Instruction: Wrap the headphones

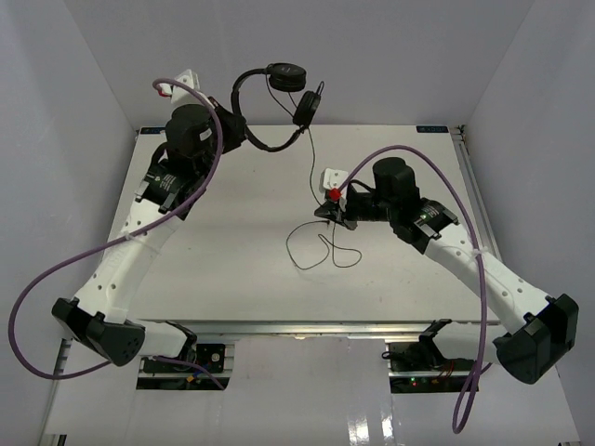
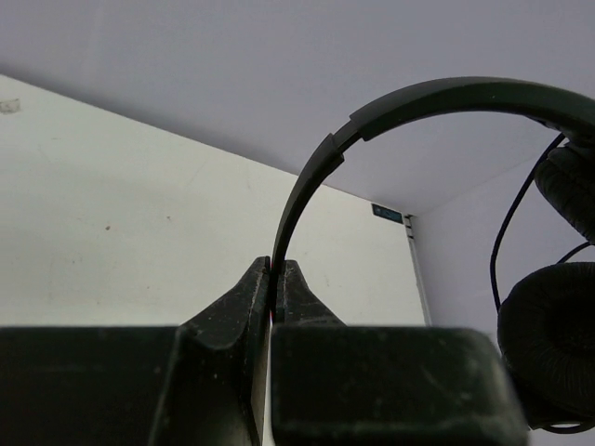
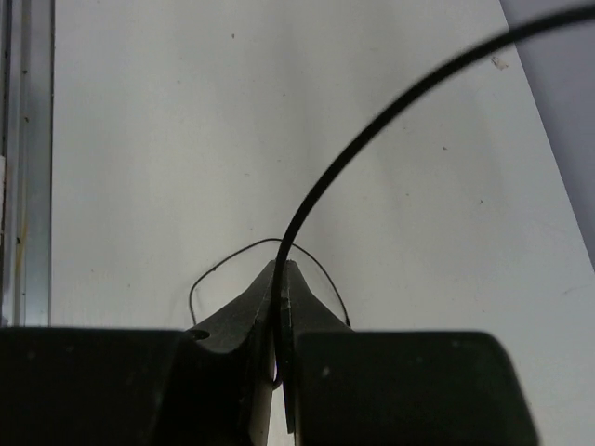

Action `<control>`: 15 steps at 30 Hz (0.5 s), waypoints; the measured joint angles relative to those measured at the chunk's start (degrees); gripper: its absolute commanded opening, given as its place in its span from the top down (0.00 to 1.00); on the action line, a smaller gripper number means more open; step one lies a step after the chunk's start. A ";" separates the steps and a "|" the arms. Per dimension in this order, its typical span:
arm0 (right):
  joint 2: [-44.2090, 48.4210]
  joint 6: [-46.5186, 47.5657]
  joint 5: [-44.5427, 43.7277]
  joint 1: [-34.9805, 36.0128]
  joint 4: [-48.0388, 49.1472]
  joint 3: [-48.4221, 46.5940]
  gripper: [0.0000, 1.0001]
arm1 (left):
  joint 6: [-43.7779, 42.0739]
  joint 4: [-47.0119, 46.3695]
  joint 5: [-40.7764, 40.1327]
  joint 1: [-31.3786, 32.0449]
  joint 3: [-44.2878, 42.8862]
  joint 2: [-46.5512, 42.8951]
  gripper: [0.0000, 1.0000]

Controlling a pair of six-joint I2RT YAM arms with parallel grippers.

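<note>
Your left gripper (image 2: 272, 277) is pinched tight on the headphones (image 1: 270, 102), its two matte black fingers closed on the thin, flat headband (image 2: 418, 98). It holds them in the air over the far left part of the tabletop (image 1: 214, 251), close to the far edge. The headband sweeps up from the fingertips in a smooth arc. The two round earcups (image 2: 548, 353) hang at its end, and their padding looks soft and faintly grained.

The thin, glossy black cord (image 1: 311, 153) drops straight from the earcups to your right gripper (image 3: 279, 279). That gripper sits near the middle of the tabletop, slightly toward the right edge, and is clamped narrowly on the cord. Below it, the rest of the cord lies on the smooth white surface in loose, rounded loops toward the near edge. Thick purple cables (image 1: 56, 269) arc off both arms.
</note>
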State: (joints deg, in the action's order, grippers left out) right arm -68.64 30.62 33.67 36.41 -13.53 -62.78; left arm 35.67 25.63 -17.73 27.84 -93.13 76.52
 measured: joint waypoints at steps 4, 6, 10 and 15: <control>-1.89 6.33 -4.11 2.24 -9.04 -5.11 0.92 | 1.35 -1.85 -1.24 -0.99 4.67 1.77 1.00; -2.23 9.38 -6.59 3.17 -12.99 -5.59 0.92 | 1.72 -2.11 -1.44 -1.09 5.22 3.71 1.00; -2.52 14.93 -13.10 4.85 -19.10 -6.39 0.92 | 0.51 -3.27 -1.35 -1.10 5.13 8.33 1.00; -2.77 24.35 -25.48 5.77 -24.35 -11.10 0.92 | -4.52 -3.44 -0.12 -1.08 5.41 15.12 1.00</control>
State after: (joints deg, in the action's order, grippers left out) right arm -71.40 54.97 8.19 42.19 -37.87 -73.89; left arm 31.15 22.19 -17.85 26.76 -87.72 91.64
